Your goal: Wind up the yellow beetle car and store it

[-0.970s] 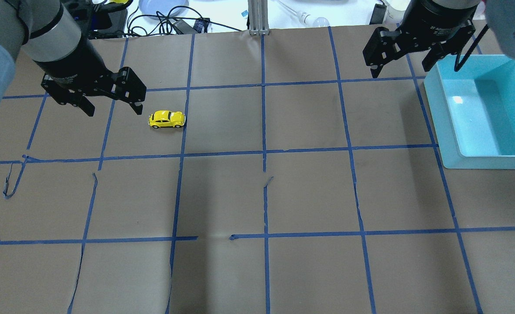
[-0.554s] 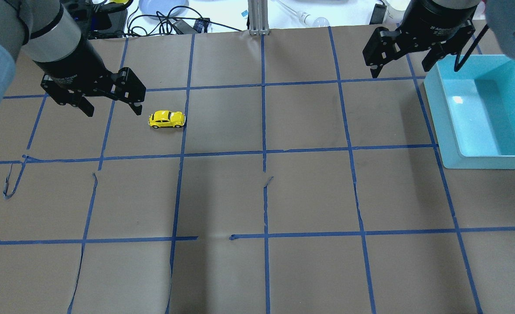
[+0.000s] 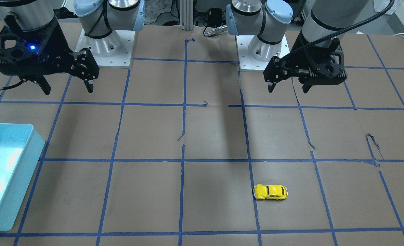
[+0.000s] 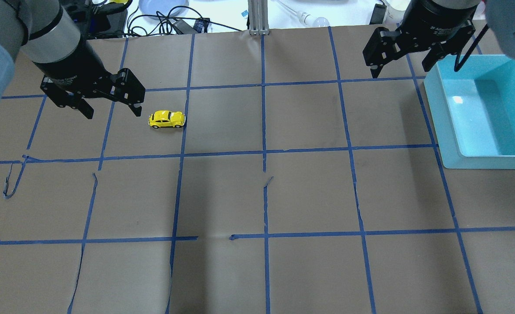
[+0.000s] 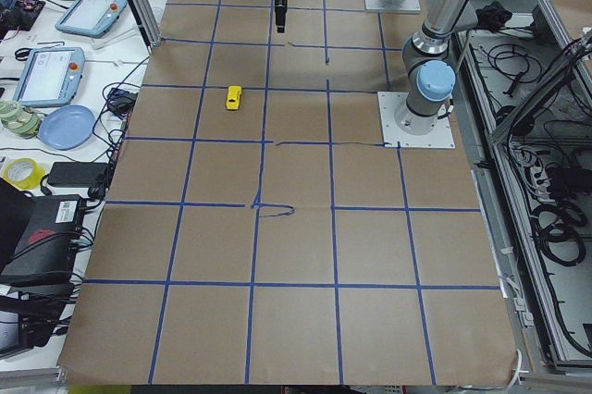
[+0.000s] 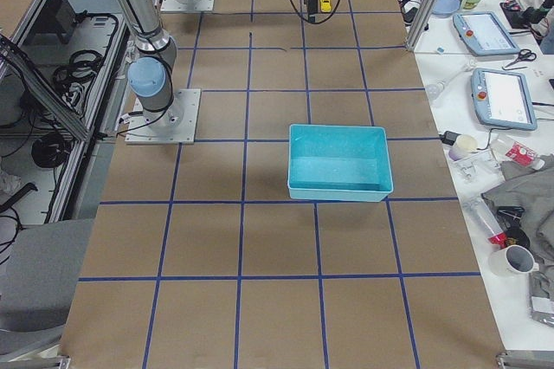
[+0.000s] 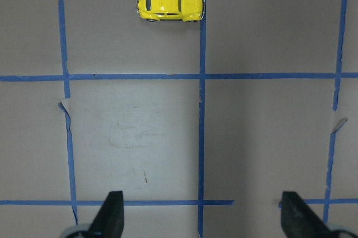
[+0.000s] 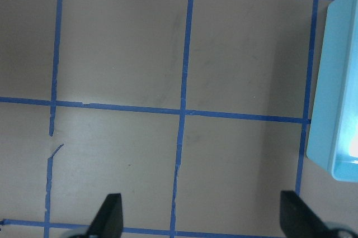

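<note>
The yellow beetle car (image 4: 167, 119) stands on its wheels on the brown paper, alone and untouched. It also shows in the front view (image 3: 270, 192) and near the top of the left wrist view (image 7: 170, 5). My left gripper (image 4: 114, 112) is open and empty, hovering above the table just left of the car; in the front view (image 3: 287, 90) it hangs well above the paper. My right gripper (image 4: 401, 72) is open and empty at the far right, beside the teal bin (image 4: 445, 124). Its fingers (image 8: 112, 215) frame bare paper.
The teal bin is empty and sits at the top view's right edge; it also shows in the front view (image 3: 15, 171) and the right wrist view (image 8: 330, 81). Blue tape lines grid the paper, torn in places. Cables and devices lie beyond the far edge (image 4: 165, 17).
My left gripper has shifted only very slightly. The car, the bin and my right gripper have not moved.
</note>
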Action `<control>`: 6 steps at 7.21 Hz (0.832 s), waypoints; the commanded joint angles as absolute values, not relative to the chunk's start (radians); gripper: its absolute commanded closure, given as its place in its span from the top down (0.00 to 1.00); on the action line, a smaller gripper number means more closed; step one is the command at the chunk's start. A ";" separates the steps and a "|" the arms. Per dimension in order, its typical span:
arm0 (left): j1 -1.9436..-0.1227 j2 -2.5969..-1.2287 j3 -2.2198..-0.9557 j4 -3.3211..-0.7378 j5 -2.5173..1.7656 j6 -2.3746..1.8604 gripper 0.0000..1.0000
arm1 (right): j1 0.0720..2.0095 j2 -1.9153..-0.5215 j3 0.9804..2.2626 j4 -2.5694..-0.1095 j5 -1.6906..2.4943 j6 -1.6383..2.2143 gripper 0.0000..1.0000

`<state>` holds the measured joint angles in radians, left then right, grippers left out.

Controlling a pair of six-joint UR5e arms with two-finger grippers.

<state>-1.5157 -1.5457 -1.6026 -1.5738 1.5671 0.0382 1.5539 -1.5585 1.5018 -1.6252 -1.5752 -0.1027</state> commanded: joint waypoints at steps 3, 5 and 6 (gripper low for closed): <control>-1.514 -1.546 -1.603 -1.585 1.572 0.037 1.00 | 1.552 -1.559 1.502 -1.628 -1.571 -0.101 1.00; -1.514 -1.546 -1.601 -1.583 1.572 0.038 1.00 | 1.552 -1.559 1.502 -1.628 -1.571 -0.101 1.00; -1.516 -1.549 -1.601 -1.583 1.569 0.037 1.00 | 1.549 -1.559 1.500 -1.628 -1.574 -0.103 1.00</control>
<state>-1.5142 -1.5473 -1.6017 -1.5835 1.5717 0.0379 1.5515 -1.5585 1.5015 -1.6275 -1.5718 -0.1019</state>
